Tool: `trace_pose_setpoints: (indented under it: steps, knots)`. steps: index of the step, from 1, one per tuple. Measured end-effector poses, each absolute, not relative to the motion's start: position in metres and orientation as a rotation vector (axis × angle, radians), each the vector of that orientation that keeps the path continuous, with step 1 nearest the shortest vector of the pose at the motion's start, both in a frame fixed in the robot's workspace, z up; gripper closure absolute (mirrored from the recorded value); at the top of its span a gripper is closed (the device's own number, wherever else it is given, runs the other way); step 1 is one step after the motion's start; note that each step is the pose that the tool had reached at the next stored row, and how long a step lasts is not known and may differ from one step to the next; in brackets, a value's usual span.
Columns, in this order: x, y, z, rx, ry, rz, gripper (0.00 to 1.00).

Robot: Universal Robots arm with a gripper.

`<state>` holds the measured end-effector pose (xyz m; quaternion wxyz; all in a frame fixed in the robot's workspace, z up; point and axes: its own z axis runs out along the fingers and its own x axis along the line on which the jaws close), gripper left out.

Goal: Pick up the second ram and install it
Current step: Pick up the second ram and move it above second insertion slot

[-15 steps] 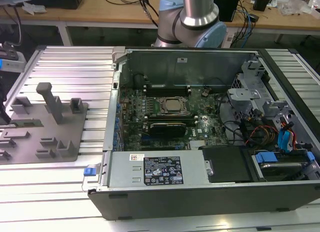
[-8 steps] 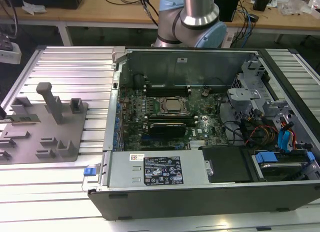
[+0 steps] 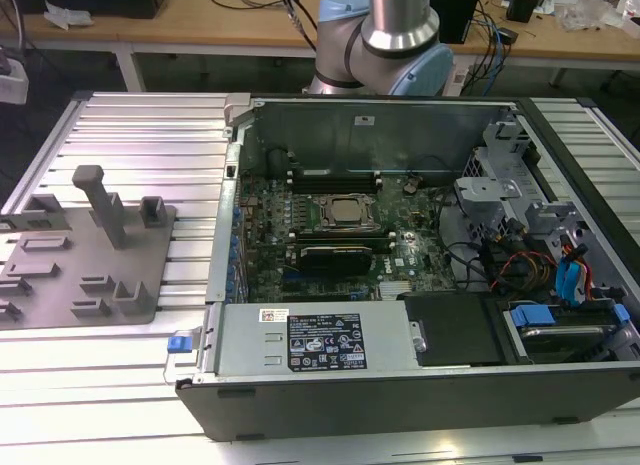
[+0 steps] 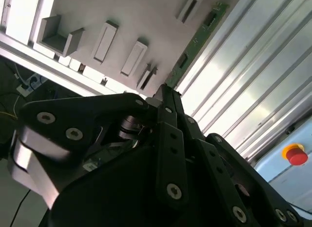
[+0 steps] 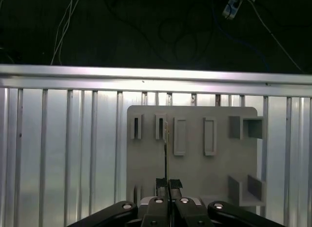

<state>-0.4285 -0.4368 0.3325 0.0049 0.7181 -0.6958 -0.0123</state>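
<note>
Gripper: jaws clenched on second ram, one green stick, edge-on between fingertips, over grey fixture tray. Contact with tray: cannot tell. On tray: four narrow slots in row, two open-sided pockets. Underneath: ribbed aluminium table. At exterior view's right: one open computer case, tray beside it at left. By table edge: one red button.

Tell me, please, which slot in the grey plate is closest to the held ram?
The narrow slot bordering the wider pair: the second ram, in the end effector, runs right alongside it; others lie farther.
</note>
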Motion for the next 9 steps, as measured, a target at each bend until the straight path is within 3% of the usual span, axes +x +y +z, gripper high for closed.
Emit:
trace_pose_setpoints:
  steps: [9]
  knots:
    - [-0.428,-0.437,0.362,2.253,-2.183,-0.046,0.91]
